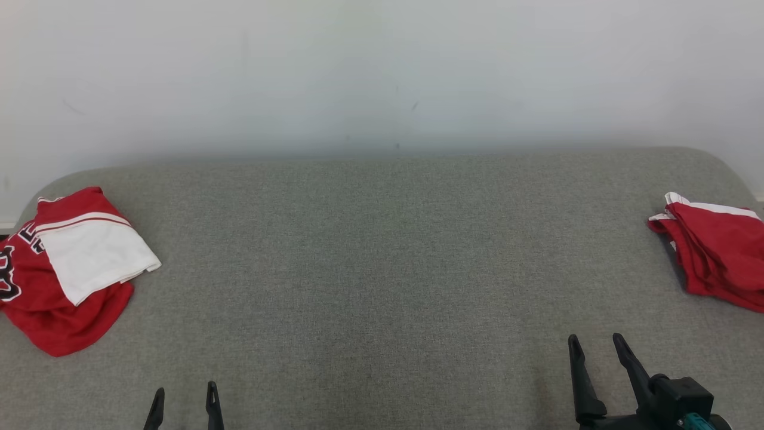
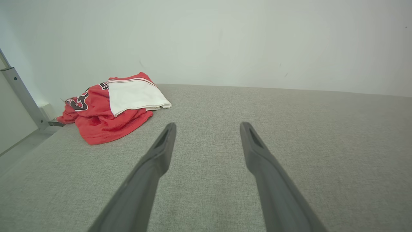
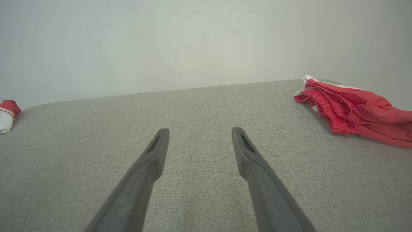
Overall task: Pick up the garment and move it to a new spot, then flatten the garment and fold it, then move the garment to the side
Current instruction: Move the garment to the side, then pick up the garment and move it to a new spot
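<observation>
The left gripper (image 1: 185, 388) and right gripper (image 1: 595, 338) were held empty over the grey upholstered surface (image 1: 382, 269), fingers spread wide. A crumpled red-and-white jersey (image 1: 71, 269) lay at its left edge and red shorts (image 1: 716, 257) at its right, both well apart from the fingers. A low pinch on a raised fold was judged the surest pickup.

Bright, even, diffuse lighting; no glare, no hard shadows. Faint soft shadow on table (image 1: 382, 269) along left edge of right-hand red garment (image 1: 716, 257). Wall (image 1: 382, 71) pale, washed out, slight greenish cast. Head view sharp. 2 wrist views wide-angle, far table edge bowed. Fingers (image 2: 151, 174) of left end effector (image 2: 207, 129) soft and blurred toward bottom edge.
</observation>
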Controlling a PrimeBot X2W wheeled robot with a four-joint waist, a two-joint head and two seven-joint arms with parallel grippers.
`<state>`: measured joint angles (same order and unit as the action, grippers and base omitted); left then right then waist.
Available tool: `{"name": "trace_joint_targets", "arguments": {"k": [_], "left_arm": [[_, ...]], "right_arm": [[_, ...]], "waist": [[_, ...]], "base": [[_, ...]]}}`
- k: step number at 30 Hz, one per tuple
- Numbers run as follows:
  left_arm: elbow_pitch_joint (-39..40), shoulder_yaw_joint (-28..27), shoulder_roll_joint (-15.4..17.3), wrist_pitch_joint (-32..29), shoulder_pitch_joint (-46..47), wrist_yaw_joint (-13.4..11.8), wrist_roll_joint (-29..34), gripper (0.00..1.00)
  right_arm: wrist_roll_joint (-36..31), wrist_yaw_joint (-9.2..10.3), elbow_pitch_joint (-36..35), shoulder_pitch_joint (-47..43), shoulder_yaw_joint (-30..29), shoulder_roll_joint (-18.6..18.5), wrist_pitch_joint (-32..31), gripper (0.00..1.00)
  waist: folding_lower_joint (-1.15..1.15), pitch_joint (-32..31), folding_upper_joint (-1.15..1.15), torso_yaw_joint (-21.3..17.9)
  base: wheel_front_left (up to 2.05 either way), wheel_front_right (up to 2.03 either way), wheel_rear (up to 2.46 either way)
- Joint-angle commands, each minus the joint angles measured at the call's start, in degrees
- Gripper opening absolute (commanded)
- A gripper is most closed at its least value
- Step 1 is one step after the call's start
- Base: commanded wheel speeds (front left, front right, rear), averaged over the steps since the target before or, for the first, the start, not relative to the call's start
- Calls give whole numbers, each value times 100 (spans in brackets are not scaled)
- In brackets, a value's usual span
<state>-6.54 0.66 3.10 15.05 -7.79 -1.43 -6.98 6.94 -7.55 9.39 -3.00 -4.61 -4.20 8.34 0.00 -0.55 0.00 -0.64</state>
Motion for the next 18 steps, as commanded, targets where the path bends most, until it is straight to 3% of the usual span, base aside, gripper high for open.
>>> {"name": "trace_joint_targets", "arguments": {"k": [1,18], "left_arm": [[-33,0,-16,18,-46,23,-15,100],[-84,107,-23,18,139,61,36,100]], "right_arm": [[-28,10,-1,-44,-4,42,2,100],[28,10,-29,-120,-125,116,104,100]], "waist": [[0,0,0,1],[0,128,0,220]], "base": [[0,0,0],[0,0,0]]}}
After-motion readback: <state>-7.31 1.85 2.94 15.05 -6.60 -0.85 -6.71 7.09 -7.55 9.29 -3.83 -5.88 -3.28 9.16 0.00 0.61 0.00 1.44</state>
